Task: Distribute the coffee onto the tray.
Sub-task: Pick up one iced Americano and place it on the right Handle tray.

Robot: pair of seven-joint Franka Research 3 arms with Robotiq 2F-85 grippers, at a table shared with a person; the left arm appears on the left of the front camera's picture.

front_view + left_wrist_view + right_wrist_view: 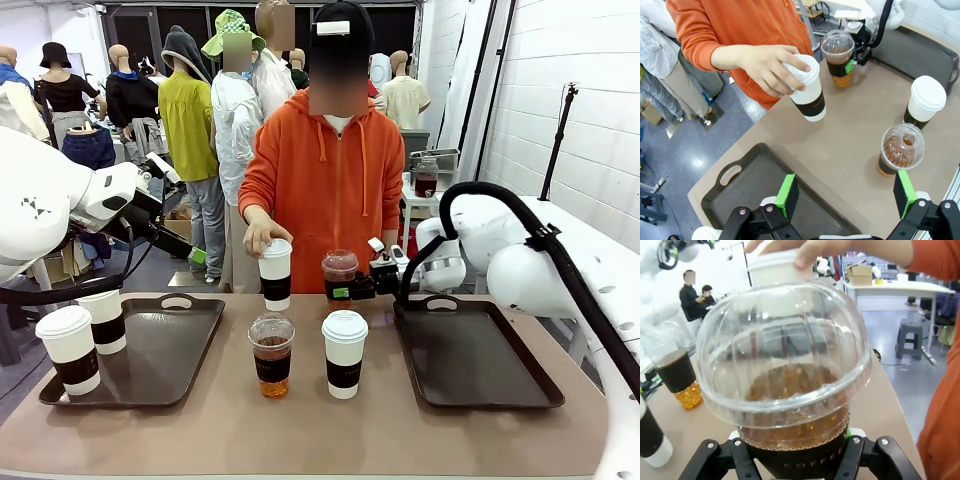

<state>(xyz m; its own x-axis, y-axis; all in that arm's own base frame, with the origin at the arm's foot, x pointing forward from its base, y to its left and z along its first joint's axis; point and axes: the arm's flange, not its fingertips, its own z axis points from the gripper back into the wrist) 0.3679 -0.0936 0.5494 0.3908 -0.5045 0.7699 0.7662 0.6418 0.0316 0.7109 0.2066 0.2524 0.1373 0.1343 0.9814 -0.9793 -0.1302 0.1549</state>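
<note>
- I had the left fingers (786,196) spread wide with nothing between them, hanging above the right edge of the left tray (185,335).
- The right fingers (346,291) were closed on the dark band of the far clear cup (339,266).
- That cup sat at the far edge of the bench (300,430), just off the far-left corner of the right tray (470,360). I could not tell whether it stood on the bench or was lifted off it.
- From the right wrist, its domed lid was close up with brown liquid under it, and the fingers hugged the band on both sides.
- Two white cups with dark bands stood on the left tray. The corner cup (70,350) was at the near-left corner and the second cup (104,320) was just behind it along the left edge.
- A person's hand (262,236), coming out of an orange sleeve, gripped the lid of the far white cup (275,276) from above. This cup was at the far edge, just left of the far clear cup.
- The near clear cup (272,355) and the near white cup (344,352) stood upright side by side in the middle of the bench, between the trays. They were not touching, and the clear one was on the left.
</note>
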